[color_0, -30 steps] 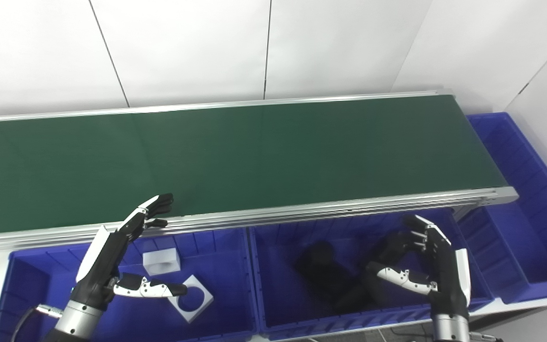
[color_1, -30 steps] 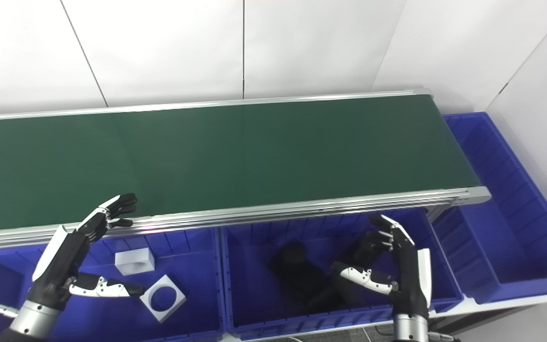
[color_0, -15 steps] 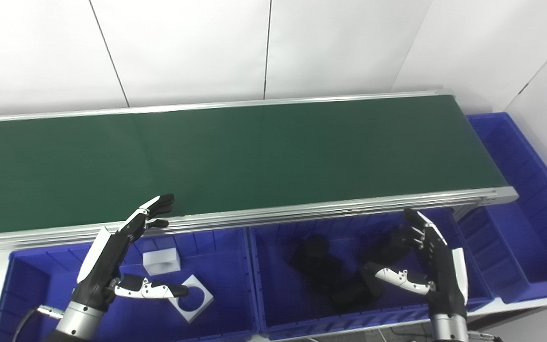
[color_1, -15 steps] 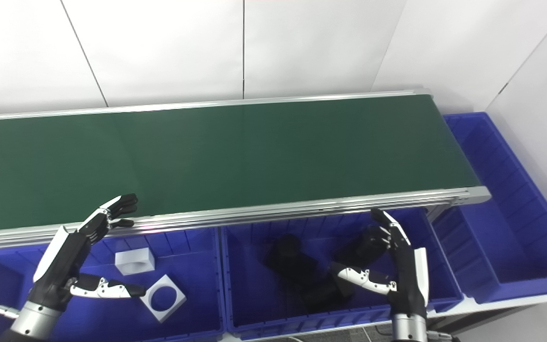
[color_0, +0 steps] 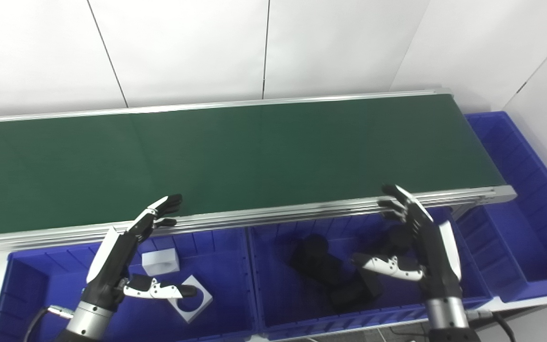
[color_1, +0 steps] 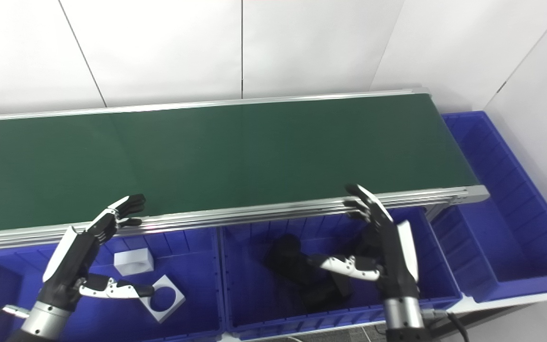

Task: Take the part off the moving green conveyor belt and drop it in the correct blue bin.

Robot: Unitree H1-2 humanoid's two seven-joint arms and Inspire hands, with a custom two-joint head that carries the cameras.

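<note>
Black parts lie in the middle blue bin beneath the spread, empty right hand.

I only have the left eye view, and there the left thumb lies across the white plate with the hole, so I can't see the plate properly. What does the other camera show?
Observer: In the right eye view the left hand's thumb tip only reaches the upper left edge of the white plate. The round hole shows whole.
Operator: And the end bin, which is cut off at my right edge?
Observer: Here the end bin shows almost to its near right corner, and I see no part on the floor that shows.
</note>
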